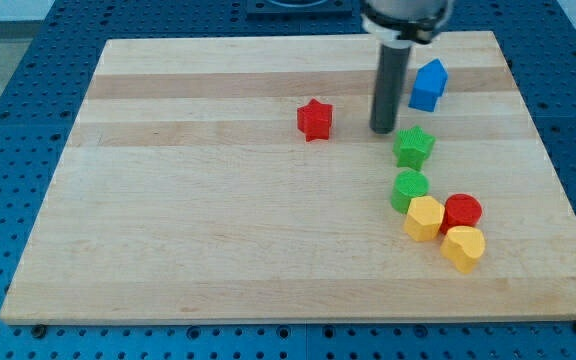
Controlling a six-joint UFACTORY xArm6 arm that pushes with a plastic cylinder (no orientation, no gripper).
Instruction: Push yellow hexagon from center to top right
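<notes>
Tip: my tip (383,130) sits on the board (218,230) toward the top right, between the red star (314,119) and the blue block (428,85), just up-left of the green star (414,147).
Jaws: none here, only a bare rod, gripping nothing.
Yellow hexagon (424,218): toward the bottom right, well below the tip, touching the green cylinder (408,189) above it.
Neighbours: red cylinder (461,212) just right of the hexagon; yellow heart (463,247) below that, nearest the bottom right corner.
Blue block: closest to the top right corner.
</notes>
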